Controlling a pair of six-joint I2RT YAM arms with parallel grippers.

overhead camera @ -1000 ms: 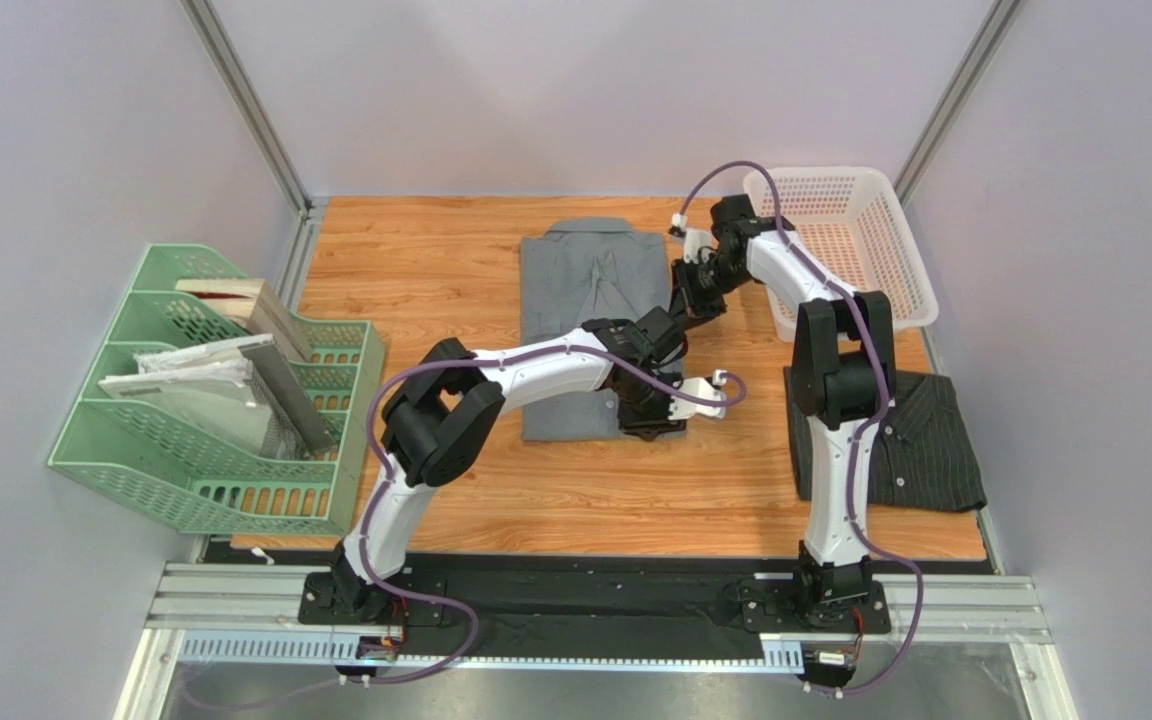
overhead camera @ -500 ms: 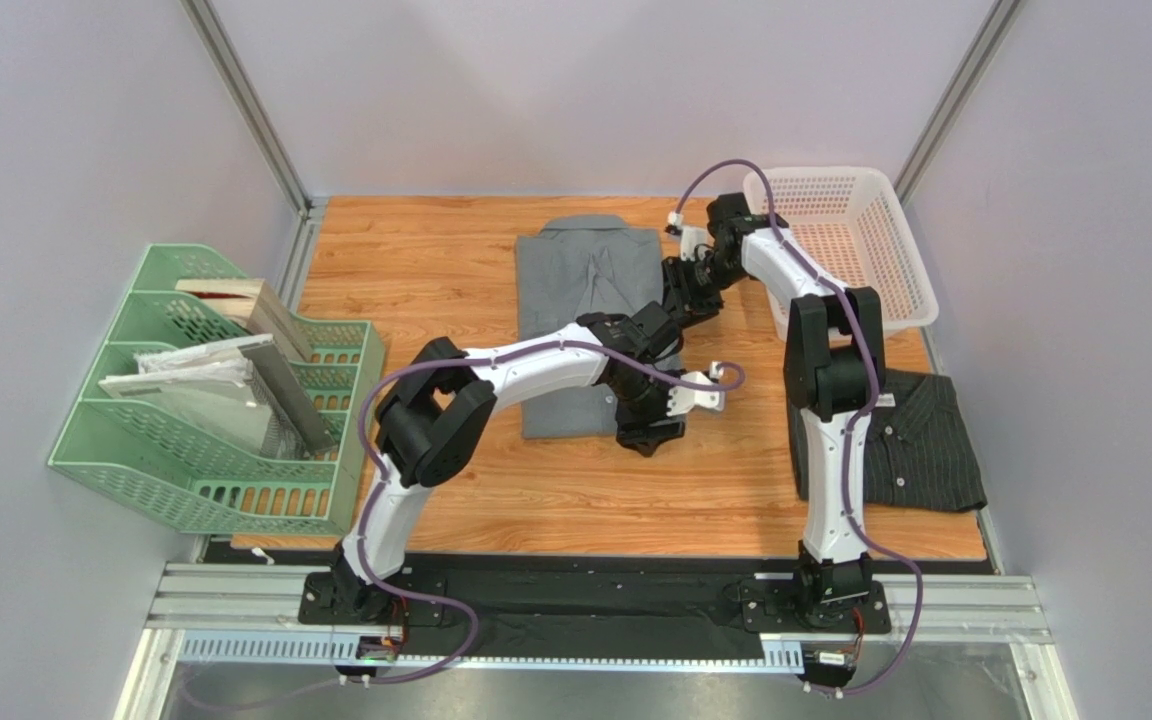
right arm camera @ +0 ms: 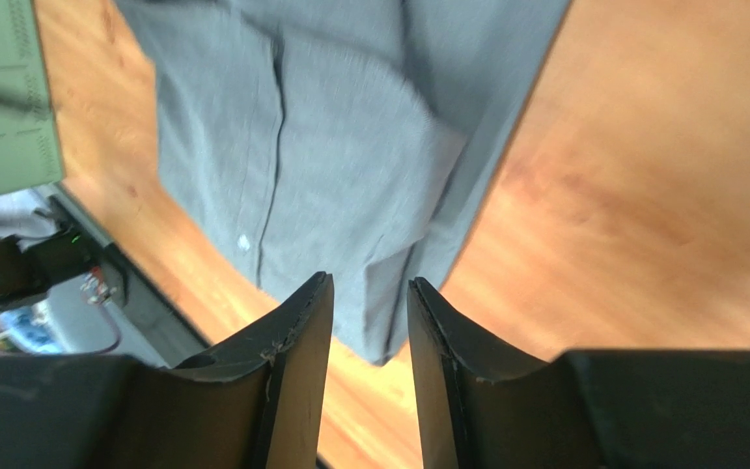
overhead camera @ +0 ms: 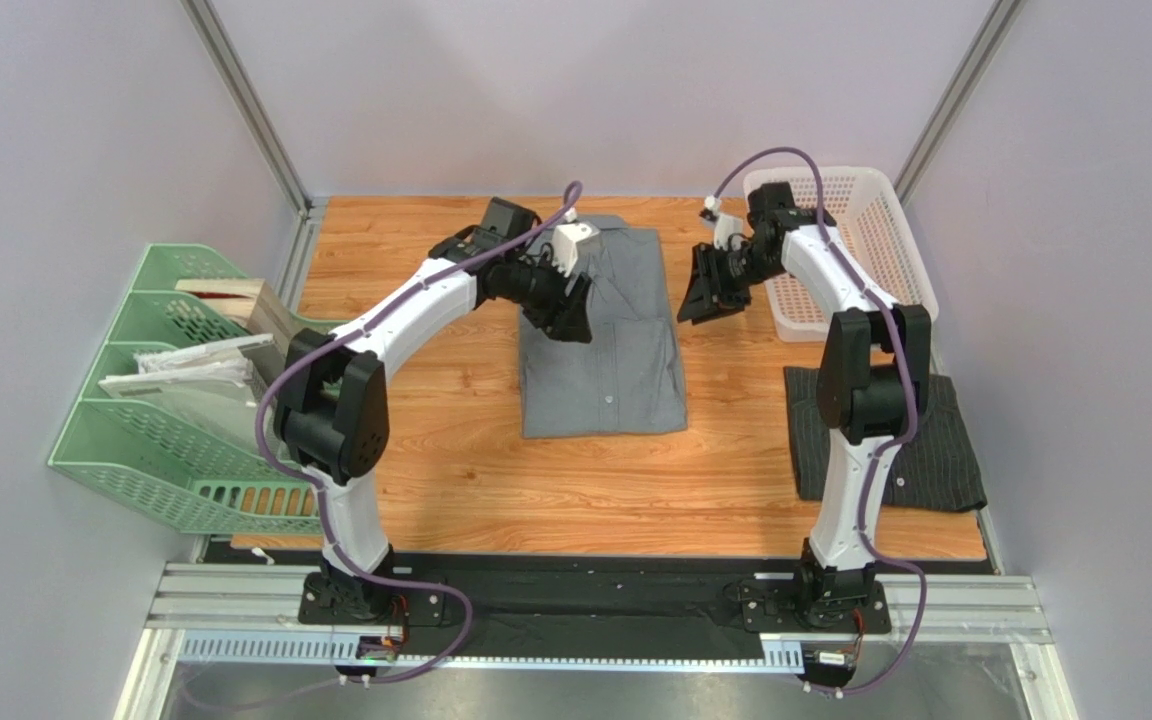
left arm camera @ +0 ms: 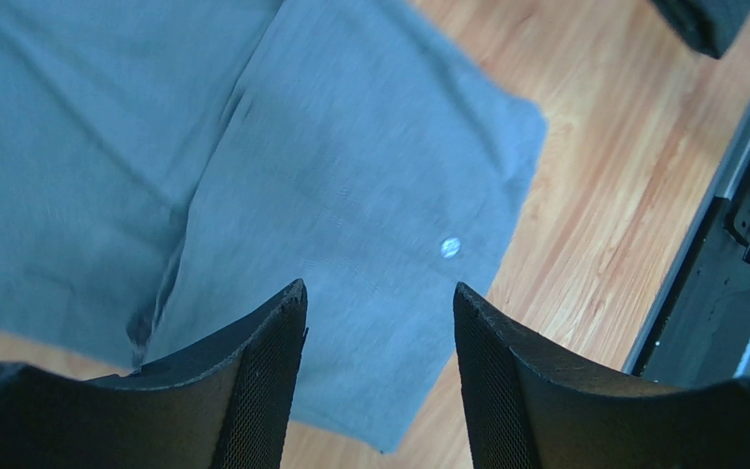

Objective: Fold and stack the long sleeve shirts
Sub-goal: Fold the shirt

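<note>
The mid-grey shirt point(overhead camera: 605, 353) lies folded into a long rectangle in the middle of the table, collar at the far end. It also shows in the left wrist view point(left arm camera: 350, 166) and the right wrist view point(right arm camera: 350, 147). My left gripper point(overhead camera: 572, 318) hovers over the shirt's far left part, open and empty point(left arm camera: 379, 293). My right gripper point(overhead camera: 690, 308) hangs just off the shirt's far right edge, fingers slightly apart with nothing between them point(right arm camera: 369, 283). The charcoal pinstriped shirt point(overhead camera: 935, 435) lies folded at the near right, partly hidden by the right arm.
A white mesh basket point(overhead camera: 875, 248) stands at the far right, close behind the right wrist. A green file rack point(overhead camera: 199, 398) with boards and papers stands at the left edge. Bare wood lies between the shirts and in front of the grey one.
My left arm has swung from the grey shirt's near right corner to its far left part. My right gripper has risen a little at the shirt's edge.
</note>
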